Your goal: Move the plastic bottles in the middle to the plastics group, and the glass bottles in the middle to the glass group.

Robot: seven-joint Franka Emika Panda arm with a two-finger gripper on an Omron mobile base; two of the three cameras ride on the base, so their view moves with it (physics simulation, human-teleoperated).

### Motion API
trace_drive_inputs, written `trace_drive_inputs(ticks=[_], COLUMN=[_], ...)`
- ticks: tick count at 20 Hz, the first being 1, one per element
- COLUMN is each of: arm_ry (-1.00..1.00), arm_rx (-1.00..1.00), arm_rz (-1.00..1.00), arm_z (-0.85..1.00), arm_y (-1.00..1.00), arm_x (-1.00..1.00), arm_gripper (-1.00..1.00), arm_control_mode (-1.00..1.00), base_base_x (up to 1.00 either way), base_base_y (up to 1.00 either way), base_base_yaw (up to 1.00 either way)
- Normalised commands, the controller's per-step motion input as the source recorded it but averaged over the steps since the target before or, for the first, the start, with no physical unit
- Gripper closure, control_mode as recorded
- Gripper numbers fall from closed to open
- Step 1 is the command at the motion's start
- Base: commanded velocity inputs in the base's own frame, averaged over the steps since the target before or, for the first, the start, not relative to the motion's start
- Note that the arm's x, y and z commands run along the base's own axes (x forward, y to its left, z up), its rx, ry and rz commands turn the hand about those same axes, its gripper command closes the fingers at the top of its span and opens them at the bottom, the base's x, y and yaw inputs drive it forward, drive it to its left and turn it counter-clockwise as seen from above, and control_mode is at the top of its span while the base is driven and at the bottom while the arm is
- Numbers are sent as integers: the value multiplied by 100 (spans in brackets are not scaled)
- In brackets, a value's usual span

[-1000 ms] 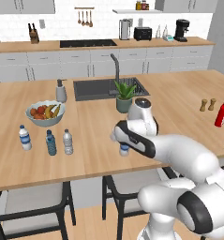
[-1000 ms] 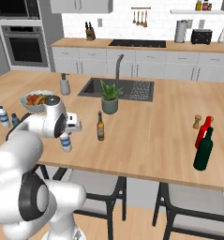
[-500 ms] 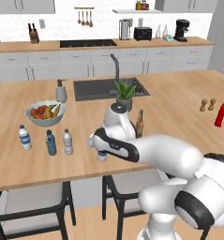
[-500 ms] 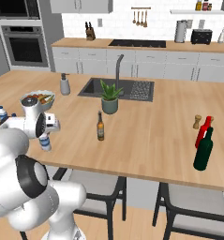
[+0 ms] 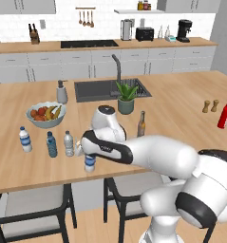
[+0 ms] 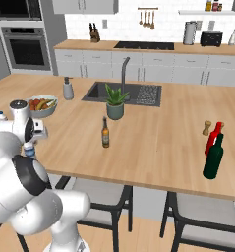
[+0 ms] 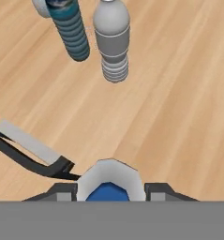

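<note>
My gripper [image 5: 87,153] is shut on a clear plastic bottle with a blue label [image 5: 89,164], held upright low over the counter's front left. In the hand view its blue cap [image 7: 108,183] sits between the fingertips [image 7: 62,191]. Just left stand the plain greyish bottle [image 5: 68,144], the blue-tinted bottle [image 5: 51,144] and another blue-label bottle [image 5: 24,139]; the hand view shows the greyish bottle [image 7: 112,40] and the tinted one [image 7: 71,30] ahead. The amber glass bottle [image 5: 141,124] stands mid-counter. The red bottle [image 6: 214,139] and dark green bottle [image 6: 213,157] stand far right.
A fruit bowl [image 5: 45,114] sits behind the plastics group, with a soap dispenser [image 5: 61,92] beyond. A potted plant [image 5: 126,98] stands by the sink [image 5: 93,90]. Two wooden shakers [image 5: 210,106] stand near the red bottle. Chairs stand under the counter's front edge.
The arm has swung left along the counter's front with the blue-label bottle in the gripper, ending beside the greyish bottle. The amber bottle has stayed put.
</note>
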Motion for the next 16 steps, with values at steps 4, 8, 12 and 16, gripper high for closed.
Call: trace_drive_inputs(ticks=[4, 8, 12, 16], arm_ry=[0, 0, 1, 0], arm_rx=[0, 0, 0, 0], arm_rz=[3, 0, 0, -2], arm_z=[5, 18, 22, 8], arm_y=[72, 70, 62, 38], arm_x=[-2, 0, 9, 13], arm_gripper=[100, 100, 100, 100], arm_control_mode=[-100, -100, -100, -100], base_base_x=[0, 0, 0, 0], base_base_y=[0, 0, 0, 0], base_base_yaw=[0, 0, 0, 0])
